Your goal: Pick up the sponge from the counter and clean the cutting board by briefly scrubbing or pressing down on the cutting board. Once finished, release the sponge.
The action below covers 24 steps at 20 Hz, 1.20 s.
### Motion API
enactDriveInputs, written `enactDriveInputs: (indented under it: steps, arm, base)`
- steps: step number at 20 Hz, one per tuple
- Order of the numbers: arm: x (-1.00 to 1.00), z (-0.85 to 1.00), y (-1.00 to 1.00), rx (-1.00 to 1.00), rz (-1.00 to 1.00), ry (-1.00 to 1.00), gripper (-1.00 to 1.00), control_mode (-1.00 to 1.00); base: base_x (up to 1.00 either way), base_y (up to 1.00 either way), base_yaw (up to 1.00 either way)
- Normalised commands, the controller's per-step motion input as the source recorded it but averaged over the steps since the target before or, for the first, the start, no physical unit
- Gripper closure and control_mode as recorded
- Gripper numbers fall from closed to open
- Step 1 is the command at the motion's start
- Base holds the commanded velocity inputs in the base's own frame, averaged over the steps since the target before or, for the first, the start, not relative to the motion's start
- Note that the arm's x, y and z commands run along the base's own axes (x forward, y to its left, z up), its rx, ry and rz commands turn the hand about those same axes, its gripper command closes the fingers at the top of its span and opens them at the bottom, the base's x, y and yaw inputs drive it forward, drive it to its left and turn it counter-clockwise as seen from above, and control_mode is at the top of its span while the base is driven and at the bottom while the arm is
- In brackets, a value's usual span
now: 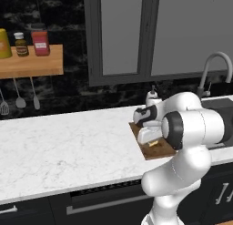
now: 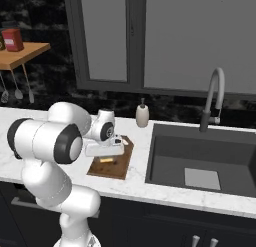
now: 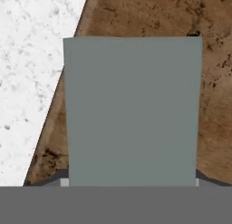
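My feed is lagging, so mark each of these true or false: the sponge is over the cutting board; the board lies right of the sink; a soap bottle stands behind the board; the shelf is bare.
1. The sponge is over the cutting board. True.
2. The board lies right of the sink. False: it lies left of the sink.
3. A soap bottle stands behind the board. True.
4. The wall shelf is bare. False: jars stand on it.
5. The faucet is running. False: no water shows.
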Motion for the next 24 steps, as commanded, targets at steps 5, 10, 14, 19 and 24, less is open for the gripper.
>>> enactDriveInputs:
  steps: [5,10,14,19,24]
  arm:
    - [-0.23,-0.96,0.00,-0.03,0.00,0.20,1.00,-1.00]
    - [-0.13,-1.00,0.00,-0.03,0.00,0.23,1.00,-1.00]
    - [-0.44,-0.71,0.00,0.00,0.00,0.13,1.00,-1.00]
    - [-0.96,-0.33,0.00,0.00,0.00,0.00,1.00,-1.00]
    - [-0.79,-0.50,0.00,0.00,0.00,0.02,1.00,-1.00]
  base:
    - [0.00,0.00,0.00]
    - [0.00,0.00,0.00]
    - [0.00,0.00,0.00]
    - [0.00,0.00,0.00]
    - [0.00,0.00,0.00]
